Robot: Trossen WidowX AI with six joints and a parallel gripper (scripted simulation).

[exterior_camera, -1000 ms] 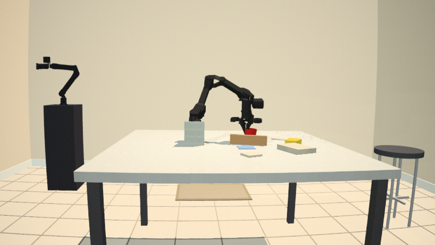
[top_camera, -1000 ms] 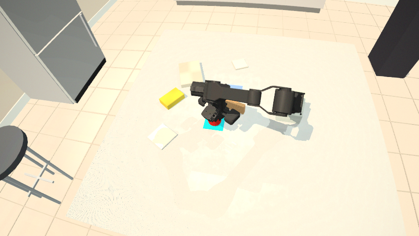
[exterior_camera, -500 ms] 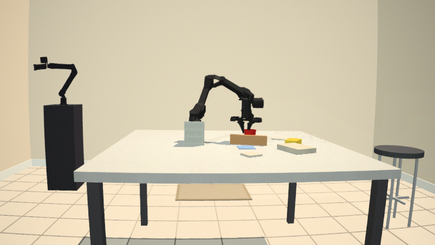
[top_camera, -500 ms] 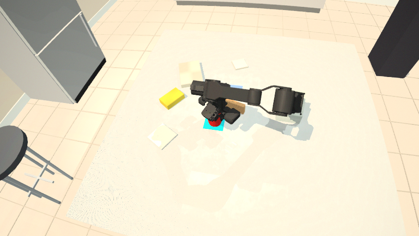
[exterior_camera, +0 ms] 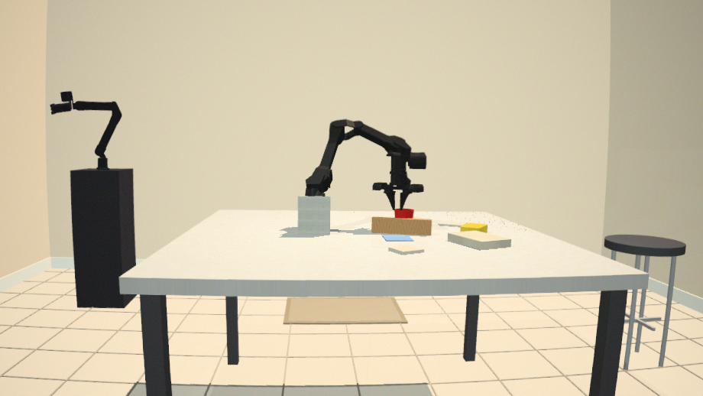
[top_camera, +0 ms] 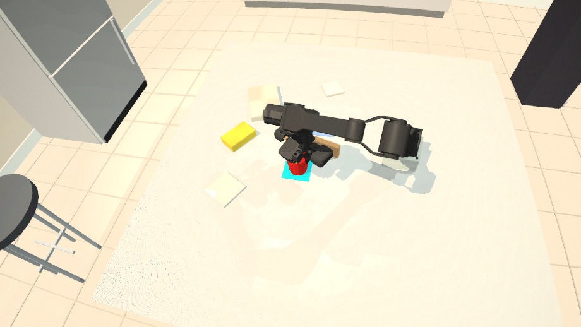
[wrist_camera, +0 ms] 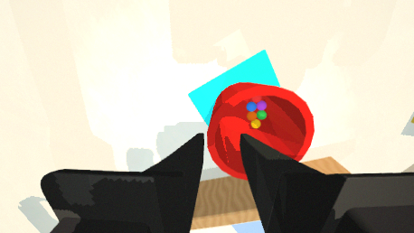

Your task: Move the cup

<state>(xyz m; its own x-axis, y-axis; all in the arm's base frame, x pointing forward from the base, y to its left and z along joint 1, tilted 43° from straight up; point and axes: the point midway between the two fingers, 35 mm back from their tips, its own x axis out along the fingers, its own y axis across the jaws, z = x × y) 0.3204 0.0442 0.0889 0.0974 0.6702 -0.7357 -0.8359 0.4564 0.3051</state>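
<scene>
In the top view, one round-seated stool [top_camera: 16, 207] [exterior_camera: 644, 245] is seen at lower left, with one grey refrigerator [top_camera: 97, 69] at upper left. Three cream pieces are counted: a thin square tile [top_camera: 225, 189] [exterior_camera: 450, 225] left of centre, a thicker slab [top_camera: 262, 101] [exterior_camera: 479, 240] above it, and a small tile [top_camera: 332, 88] [exterior_camera: 406, 250] at upper centre. One smooth yellow block [top_camera: 238, 136] [exterior_camera: 473, 227] is set between the first two.

Near the centre, one red faceted cup [top_camera: 297, 167] [exterior_camera: 403, 213] [wrist_camera: 258, 135] is seen upright over the cyan pad [top_camera: 286, 173] [wrist_camera: 246, 74]; its base contact is hidden. At least five round marbles [wrist_camera: 257, 115] are held inside: blue, purple, orange, green and yellow. The hand [top_camera: 301, 158] [exterior_camera: 397, 209] [wrist_camera: 221, 139] is partly open, its tips parted around the cup's near wall, one inside and one outside; nothing is gripped.

Just beside it, one wood-grained block [top_camera: 331, 148] [exterior_camera: 401, 226] [wrist_camera: 221, 199] is placed between the cyan pad and the flat blue pad [top_camera: 323, 134] [exterior_camera: 397, 238] [wrist_camera: 248, 227].

Everything is carried by a pale, finely textured counter [top_camera: 365, 243] [exterior_camera: 383, 285] [wrist_camera: 136, 90] on dark legs. At upper right, a black pedestal [top_camera: 546, 57] [exterior_camera: 95, 235] is seen on the beige tiled floor [top_camera: 170, 69] [exterior_camera: 319, 344].
</scene>
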